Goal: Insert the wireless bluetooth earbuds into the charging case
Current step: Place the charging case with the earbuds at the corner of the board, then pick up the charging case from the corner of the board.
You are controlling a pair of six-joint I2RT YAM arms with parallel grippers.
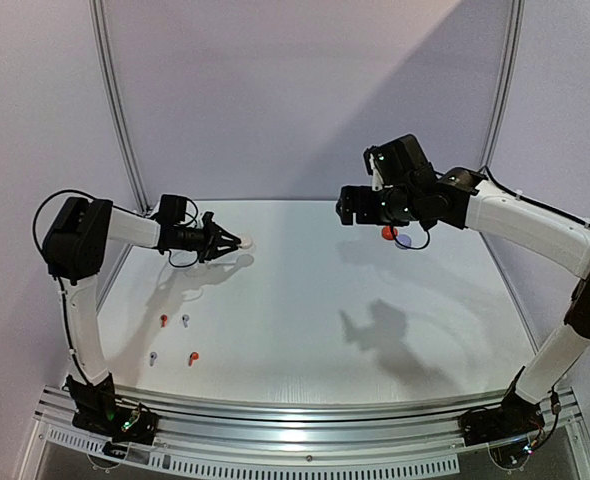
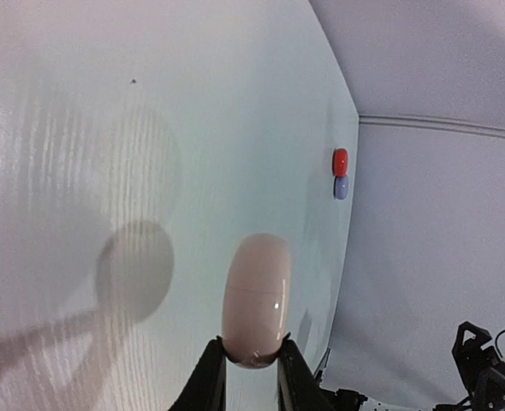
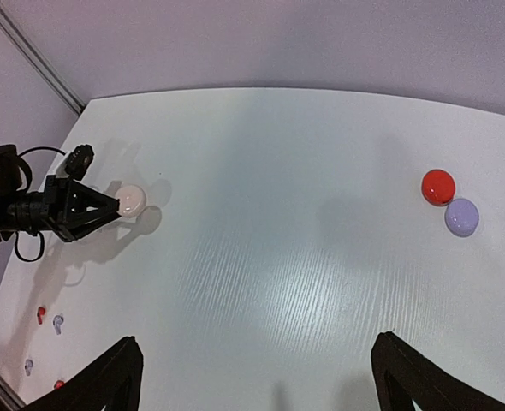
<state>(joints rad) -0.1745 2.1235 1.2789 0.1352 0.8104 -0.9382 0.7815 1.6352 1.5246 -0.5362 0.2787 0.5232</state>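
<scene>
red case point(image 3: 437, 186) | lavender case point(image 3: 461, 217) | pinkish-white case point(image 2: 254, 300) | red-orange earbuds point(image 1: 192, 356) | pale lavender earbuds point(image 1: 185, 320) | white table point(image 1: 325, 300)

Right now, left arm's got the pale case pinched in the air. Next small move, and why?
Probably lower the pale case onto the left back of the table. The left gripper pinches only its end, the seam looks shut, and its shadow lies apart, so it is airborne. The right gripper hangs open and empty, free to work the lid.

Earbuds point(image 1: 185, 321) mere specks, perhaps four, lavender case point(image 1: 408, 241) half behind right arm point(image 1: 445, 205).
</scene>
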